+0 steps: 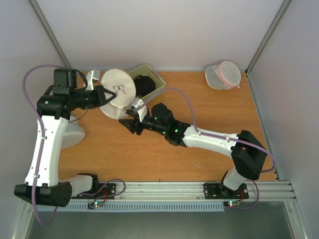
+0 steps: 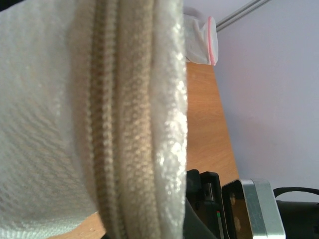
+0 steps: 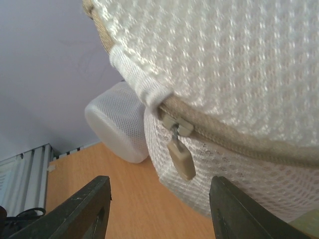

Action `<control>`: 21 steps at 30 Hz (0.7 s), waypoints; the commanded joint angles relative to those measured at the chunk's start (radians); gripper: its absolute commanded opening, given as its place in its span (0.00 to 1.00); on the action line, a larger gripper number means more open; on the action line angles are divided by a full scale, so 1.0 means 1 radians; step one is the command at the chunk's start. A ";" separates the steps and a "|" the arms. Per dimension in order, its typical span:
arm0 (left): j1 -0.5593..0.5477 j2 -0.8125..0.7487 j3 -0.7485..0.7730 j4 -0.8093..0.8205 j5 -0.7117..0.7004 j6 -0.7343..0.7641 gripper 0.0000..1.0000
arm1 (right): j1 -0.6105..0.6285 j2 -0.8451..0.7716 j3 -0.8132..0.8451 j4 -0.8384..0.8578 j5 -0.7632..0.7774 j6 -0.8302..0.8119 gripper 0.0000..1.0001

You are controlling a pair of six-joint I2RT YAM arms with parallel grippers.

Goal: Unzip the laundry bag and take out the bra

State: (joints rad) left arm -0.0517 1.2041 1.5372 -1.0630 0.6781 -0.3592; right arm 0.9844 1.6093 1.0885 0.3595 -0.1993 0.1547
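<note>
left gripper (image 1: 103, 94) clenched on the laundry bag (image 1: 118, 89) rim; right gripper (image 3: 159, 188) spread apart near its zip pull (image 3: 181, 159).

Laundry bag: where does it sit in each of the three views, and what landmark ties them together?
Top external: laundry bag upper left of centre.
Left wrist: the bag fills the left half.
Right wrist: the bag fills the upper right, zip pull hanging.
Shared landmark: the orange wooden tabletop.

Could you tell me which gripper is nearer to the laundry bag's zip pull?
Right: the zip pull hangs just ahead of the open right gripper; the left gripper clamps the laundry bag at its other side.
</note>
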 commanded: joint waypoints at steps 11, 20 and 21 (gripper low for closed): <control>0.003 -0.017 0.008 0.081 0.047 0.003 0.01 | -0.026 -0.035 0.070 0.057 -0.024 -0.020 0.39; 0.004 -0.015 0.007 0.083 0.049 0.006 0.01 | -0.026 -0.040 0.075 0.050 -0.027 -0.030 0.21; 0.003 -0.016 0.006 0.081 0.048 0.007 0.01 | -0.026 -0.043 0.074 0.045 -0.022 -0.030 0.18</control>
State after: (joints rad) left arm -0.0517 1.2041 1.5372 -1.0454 0.6968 -0.3592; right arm 0.9607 1.6062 1.1328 0.3729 -0.2222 0.1368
